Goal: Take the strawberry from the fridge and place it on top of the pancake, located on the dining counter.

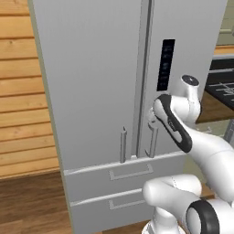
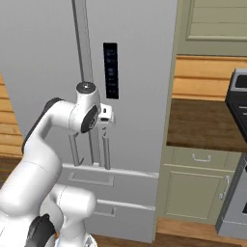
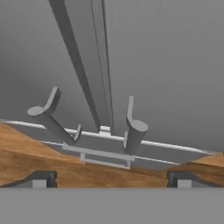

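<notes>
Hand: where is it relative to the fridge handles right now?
The hand is open in front of the closed fridge, level with the upper end of the right door's handle, beside the centre seam and above the drawers.

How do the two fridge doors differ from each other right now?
The right fridge door carries a dark vertical control panel; the left fridge door is plain grey. In the left base view, the robot's arm partly covers the right door's handle, while the left door's handle is fully in view. Both are shut, light grey, with vertical bar handles beside the centre seam.
</notes>
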Motion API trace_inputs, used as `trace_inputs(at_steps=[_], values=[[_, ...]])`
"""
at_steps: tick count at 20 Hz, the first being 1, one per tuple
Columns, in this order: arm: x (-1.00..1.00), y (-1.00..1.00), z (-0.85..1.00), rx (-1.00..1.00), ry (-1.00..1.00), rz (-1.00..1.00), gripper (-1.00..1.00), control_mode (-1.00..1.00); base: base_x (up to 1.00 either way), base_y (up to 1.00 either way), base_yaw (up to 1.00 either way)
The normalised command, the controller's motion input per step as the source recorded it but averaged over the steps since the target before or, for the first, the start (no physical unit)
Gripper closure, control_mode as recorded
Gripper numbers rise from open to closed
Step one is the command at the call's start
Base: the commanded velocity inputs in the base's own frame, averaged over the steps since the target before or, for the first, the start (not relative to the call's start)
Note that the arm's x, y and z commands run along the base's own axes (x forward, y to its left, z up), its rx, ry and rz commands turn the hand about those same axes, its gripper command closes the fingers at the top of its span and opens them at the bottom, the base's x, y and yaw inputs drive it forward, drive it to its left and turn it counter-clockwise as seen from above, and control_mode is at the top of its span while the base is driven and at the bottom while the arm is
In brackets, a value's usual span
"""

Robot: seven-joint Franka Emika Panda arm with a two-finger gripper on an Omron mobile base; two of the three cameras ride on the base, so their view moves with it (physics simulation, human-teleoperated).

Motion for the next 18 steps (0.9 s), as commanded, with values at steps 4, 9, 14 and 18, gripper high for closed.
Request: trace_inputs(at_steps=[4, 9, 14, 18], values=[[0.33, -0.49, -0.35, 0.08, -0.03, 0.02, -1.00, -1.00, 0.00, 0.00, 0.00], [0.14, -0.31, -0.30, 0.09, -0.01, 0.08, -1.00, -1.00, 0.00, 0.00, 0.00], [0.14, 0.00, -0.30, 0.02, 0.00, 0.11, -1.00, -1.00, 0.00, 0.00, 0.00], [0.26, 0.05, -0.23, 0.00, 0.00, 0.06, -1.00, -1.00, 0.00, 0.00, 0.00]])
